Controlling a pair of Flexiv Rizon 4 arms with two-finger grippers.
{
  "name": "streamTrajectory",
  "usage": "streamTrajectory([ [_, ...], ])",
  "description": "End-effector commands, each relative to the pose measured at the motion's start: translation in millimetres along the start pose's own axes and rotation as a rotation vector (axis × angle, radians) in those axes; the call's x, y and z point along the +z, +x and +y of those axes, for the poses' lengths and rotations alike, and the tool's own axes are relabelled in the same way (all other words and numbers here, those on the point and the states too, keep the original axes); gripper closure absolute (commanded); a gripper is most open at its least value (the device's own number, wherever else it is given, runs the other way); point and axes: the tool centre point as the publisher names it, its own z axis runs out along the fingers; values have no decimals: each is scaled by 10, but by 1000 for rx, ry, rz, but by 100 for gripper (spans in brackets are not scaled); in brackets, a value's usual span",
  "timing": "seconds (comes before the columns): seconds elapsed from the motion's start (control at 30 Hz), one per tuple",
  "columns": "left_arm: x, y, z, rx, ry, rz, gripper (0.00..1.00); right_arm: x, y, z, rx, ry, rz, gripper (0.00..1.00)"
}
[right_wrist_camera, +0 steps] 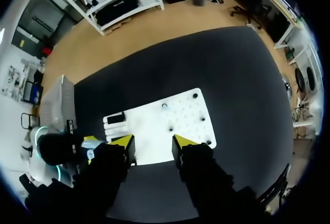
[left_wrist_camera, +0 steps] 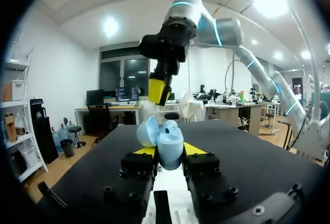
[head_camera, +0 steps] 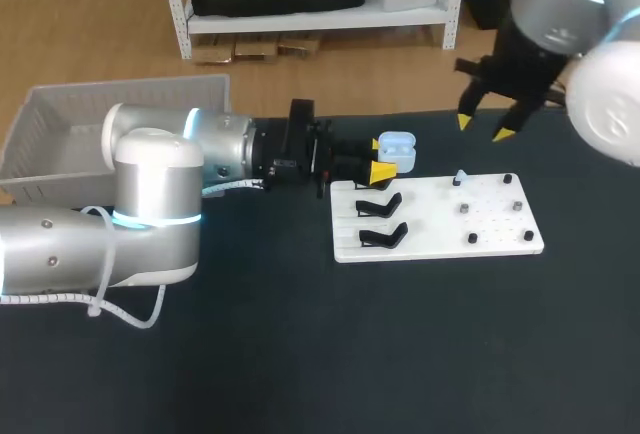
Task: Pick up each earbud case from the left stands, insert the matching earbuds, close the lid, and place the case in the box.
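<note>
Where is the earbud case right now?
Head view: the open earbud case is held in the left hand, just beyond the far left corner of the white board.

The right gripper (right_wrist_camera: 153, 144) is hanging high over the dark matte table (right_wrist_camera: 232, 79), its two yellow-tipped fingers standing apart with nothing between them. Straight ahead of the fingers, a flat white rectangular board (right_wrist_camera: 180, 115) is lying on the table, carrying small black pegs (right_wrist_camera: 202, 119) and black stands (right_wrist_camera: 116, 117). Just beside one finger, the silver left arm (right_wrist_camera: 54, 149) is reaching in with a pale blue earbud case (right_wrist_camera: 91, 149), partly hidden. Beyond that arm, a pale plastic box (right_wrist_camera: 56, 102) is sitting.
</note>
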Motion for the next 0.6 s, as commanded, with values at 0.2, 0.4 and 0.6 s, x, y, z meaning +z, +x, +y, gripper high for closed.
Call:
streamTrajectory([
  [0.2,5,12,-4,3,-4,-4,100,486,-194,-61,0,34,74,49],
  [0.4,5,12,-4,3,-4,-4,100,720,-163,-165,-20,58,92,48],
  [0.6,5,12,-4,3,-4,-4,100,864,-119,-242,-33,62,121,48],
])
